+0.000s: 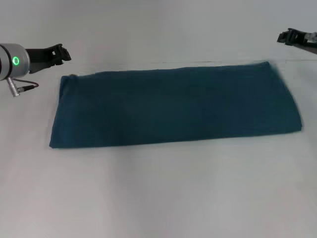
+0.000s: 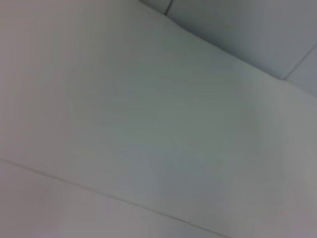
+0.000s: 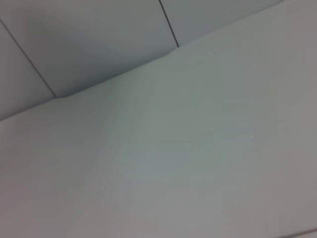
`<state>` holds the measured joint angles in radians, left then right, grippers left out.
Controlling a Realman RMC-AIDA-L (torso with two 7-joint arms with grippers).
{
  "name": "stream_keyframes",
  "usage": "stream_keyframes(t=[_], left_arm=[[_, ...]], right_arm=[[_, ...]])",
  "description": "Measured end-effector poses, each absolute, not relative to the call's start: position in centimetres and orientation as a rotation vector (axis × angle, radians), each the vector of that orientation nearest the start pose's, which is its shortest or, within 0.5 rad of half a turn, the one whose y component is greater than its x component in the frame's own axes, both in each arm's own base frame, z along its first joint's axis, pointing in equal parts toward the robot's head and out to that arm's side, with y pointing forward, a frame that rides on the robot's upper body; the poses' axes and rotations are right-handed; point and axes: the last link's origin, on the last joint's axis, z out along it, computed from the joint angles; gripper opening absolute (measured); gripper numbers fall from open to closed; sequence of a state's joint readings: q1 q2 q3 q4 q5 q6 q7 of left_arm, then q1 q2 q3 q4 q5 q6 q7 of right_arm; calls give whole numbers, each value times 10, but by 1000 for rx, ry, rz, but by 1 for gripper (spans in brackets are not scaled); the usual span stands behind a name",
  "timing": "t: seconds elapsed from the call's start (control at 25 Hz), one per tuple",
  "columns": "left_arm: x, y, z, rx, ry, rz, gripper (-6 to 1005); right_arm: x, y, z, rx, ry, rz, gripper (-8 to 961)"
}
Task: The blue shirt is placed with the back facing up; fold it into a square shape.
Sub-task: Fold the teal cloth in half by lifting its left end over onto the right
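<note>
The left gripper (image 1: 63, 53) hangs above the table (image 1: 158, 193) beyond the shirt's left far corner; the right gripper (image 1: 283, 36) hangs beyond its right far corner. The blue shirt (image 1: 173, 106) lies flat between them, folded into a long band.

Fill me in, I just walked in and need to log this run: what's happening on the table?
A two-armed robot is folding a blue shirt. It lies flat on the white table as a long, narrow rectangle, plain side up, not yet a square. Nothing is holding it. The left gripper hangs off the shirt's far left corner and the right gripper beyond its far right corner, both clear of the cloth. The wrist views show only the bare table.
</note>
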<state>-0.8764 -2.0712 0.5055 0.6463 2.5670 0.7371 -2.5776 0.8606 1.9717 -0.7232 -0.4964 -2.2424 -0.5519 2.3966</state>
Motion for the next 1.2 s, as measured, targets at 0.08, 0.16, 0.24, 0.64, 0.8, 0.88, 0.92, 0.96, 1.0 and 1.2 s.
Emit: stream_keyframes(t=[0.08, 0.16, 0.24, 0.64, 0.8, 0.88, 0.92, 0.96, 1.0, 1.2], left_arm=[[-258, 476, 48, -1678, -1515, -490, 159], [-259, 475, 51, -1663, -1524, -501, 199], [-262, 474, 54, -1648, -1536, -518, 240], [-284, 418, 74, -1694, -1738, -812, 587], [-300, 382, 78, -1702, -1881, -950, 760], [-307, 365, 80, -1683, -1945, -1019, 758], [-311, 359, 80, -1670, -1973, -1045, 757], [-317, 348, 79, -1647, -2017, -1076, 757], [-323, 340, 79, -1619, -2052, -1103, 756], [-341, 312, 73, -1502, -2177, -1152, 755]], right_arm=[[264, 495, 71, -1675, 1353, 515, 136], [265, 496, 80, -1669, 1364, 523, 147], [267, 494, 86, -1684, 1391, 531, 222], [292, 404, 87, -1955, 1664, 904, 658], [319, 357, 88, -1907, 1803, 1035, 719], [332, 336, 88, -1836, 1860, 1133, 743], [336, 328, 89, -1811, 1869, 1177, 755], [340, 320, 89, -1788, 1874, 1223, 767], [342, 313, 90, -1776, 1873, 1257, 779], [342, 301, 91, -1805, 1866, 1298, 839]])
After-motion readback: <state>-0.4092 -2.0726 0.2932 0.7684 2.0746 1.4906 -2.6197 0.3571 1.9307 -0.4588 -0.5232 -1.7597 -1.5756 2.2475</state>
